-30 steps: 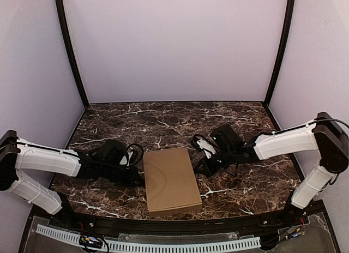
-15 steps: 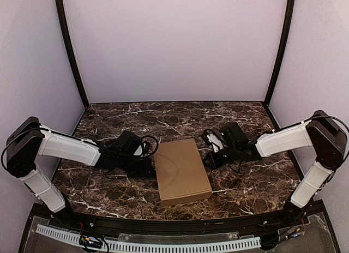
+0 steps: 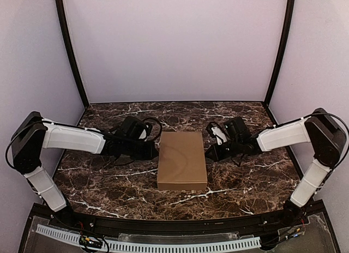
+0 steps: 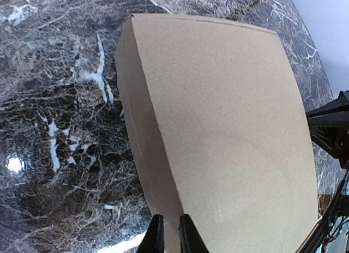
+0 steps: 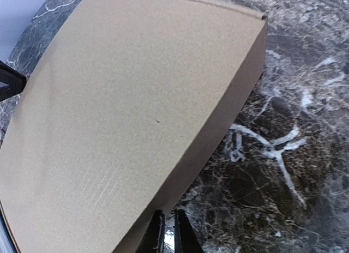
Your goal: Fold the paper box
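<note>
The paper box is a closed, shallow brown cardboard box lying flat in the middle of the table, its long sides running near to far. My left gripper is shut, its tips against the box's left side wall. My right gripper is shut, its tips at the box's right side wall. In the left wrist view the box fills the middle and right of the frame, with my left gripper at its side wall. In the right wrist view the box lies left of my right gripper.
The dark marble table is enclosed by pale walls with black corner posts. A white cable strip runs along the near edge. The right gripper's black tip shows at the right edge of the left wrist view.
The box has slid away from the near edge and turned to lie square. Both grippers have moved away from the near edge along with it, staying at its sides.
</note>
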Robot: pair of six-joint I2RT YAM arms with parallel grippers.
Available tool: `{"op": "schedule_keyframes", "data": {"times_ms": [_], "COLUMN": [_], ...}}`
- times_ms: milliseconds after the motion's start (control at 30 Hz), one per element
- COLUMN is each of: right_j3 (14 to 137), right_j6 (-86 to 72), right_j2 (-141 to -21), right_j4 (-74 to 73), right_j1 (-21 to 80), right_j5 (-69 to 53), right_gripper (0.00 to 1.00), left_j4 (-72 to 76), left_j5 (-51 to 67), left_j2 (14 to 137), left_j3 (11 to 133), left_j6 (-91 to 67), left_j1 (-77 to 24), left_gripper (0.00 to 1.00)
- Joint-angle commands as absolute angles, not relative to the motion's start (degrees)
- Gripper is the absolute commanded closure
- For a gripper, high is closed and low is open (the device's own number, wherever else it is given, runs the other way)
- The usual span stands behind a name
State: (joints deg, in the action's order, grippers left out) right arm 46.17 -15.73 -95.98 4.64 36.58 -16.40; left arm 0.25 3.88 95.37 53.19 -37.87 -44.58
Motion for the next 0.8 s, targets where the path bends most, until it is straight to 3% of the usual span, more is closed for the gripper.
{"op": "schedule_keyframes", "data": {"times_ms": [0,233,400,433,467,500,567,600,633,767], "right_j3": [46.9,48.1,48.8,48.8,49.0,49.3,50.1,50.4,50.7,51.2], "right_j6": [-12.4,-9.4,-6.9,-6.4,-5.8,-5.2,-4.5,-4.0,-3.7,-3.1], "right_j2": [-89.2,-78.0,-69.8,-68.4,-67.0,-65.6,-63.1,-61.8,-60.4,-55.1], "right_j4": [2.4,-3.8,-5.2,-5.5,-5.9,-6.6,-8.4,-9.2,-9.7,-11.3], "right_j1": [36.1,35.5,35.2,35.2,35.2,35.2,35.2,35.1,35.1,35.2], "right_j5": [-10.0,-2.4,0.6,1.8,2.7,3.3,4.9,5.6,6.1,7.6], "right_gripper": [0.91,0.70,0.43,0.32,0.06,0.02,0.01,0.01,0.01,0.02], "left_j4": [-7.9,-18.2,-23.7,-25.4,-26.1,-27.9,-30.8,-31.7,-33.4,-37.4], "left_j5": [-2.8,-9.7,-14.7,-15.3,-16.9,-17.7,-19.7,-20.8,-21.3,-23.2], "left_j2": [89.4,82.2,76.1,75.4,74.0,73.5,71.8,70.7,70.2,67.1], "left_j3": [56.1,58.7,61.8,62.2,63.1,63.6,65.5,66.7,67.3,70.6], "left_j6": [-31.6,-25.7,-21.3,-19.7,-19.0,-17.6,-15.4,-14.7,-13.3,-8.8], "left_j1": [-44.6,-44.4,-44.3,-44.2,-44.1,-44.1,-44.2,-44.2,-44.2,-44.2], "left_gripper": [0.87,0.66,0.45,0.42,0.37,0.34,0.27,0.10,0.06,0.01]}}
